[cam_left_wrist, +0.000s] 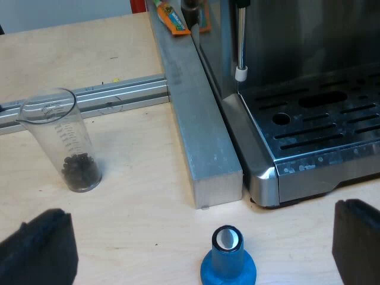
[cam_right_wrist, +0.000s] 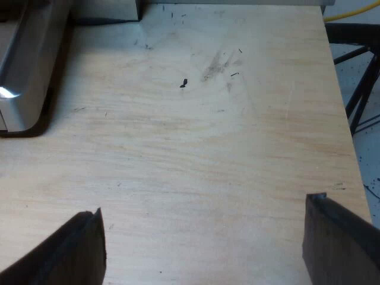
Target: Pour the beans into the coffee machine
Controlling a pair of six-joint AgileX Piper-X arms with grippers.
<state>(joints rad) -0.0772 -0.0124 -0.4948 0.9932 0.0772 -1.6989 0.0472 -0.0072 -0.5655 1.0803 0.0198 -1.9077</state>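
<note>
A clear measuring glass [cam_left_wrist: 64,138] stands upright on the wooden table with dark coffee beans [cam_left_wrist: 81,170] at its bottom. The espresso machine [cam_left_wrist: 309,89] shows its drip tray grate [cam_left_wrist: 323,127] and steam wand [cam_left_wrist: 240,41]. A blue tamper [cam_left_wrist: 228,261] stands on the table near the machine's corner, between my left gripper's fingers [cam_left_wrist: 41,252] but lower and apart from them. My left gripper [cam_left_wrist: 202,252] is open and holds nothing. My right gripper [cam_right_wrist: 205,240] is open over bare wood, with a corner of the machine [cam_right_wrist: 24,71] beyond it.
A metal bar [cam_left_wrist: 199,124] lies along the machine's side, and a metal rail [cam_left_wrist: 113,95] runs behind the glass. An orange packet [cam_left_wrist: 173,16] lies by the machine. The table edge [cam_right_wrist: 344,101] runs past my right gripper, with dark stand legs beyond it.
</note>
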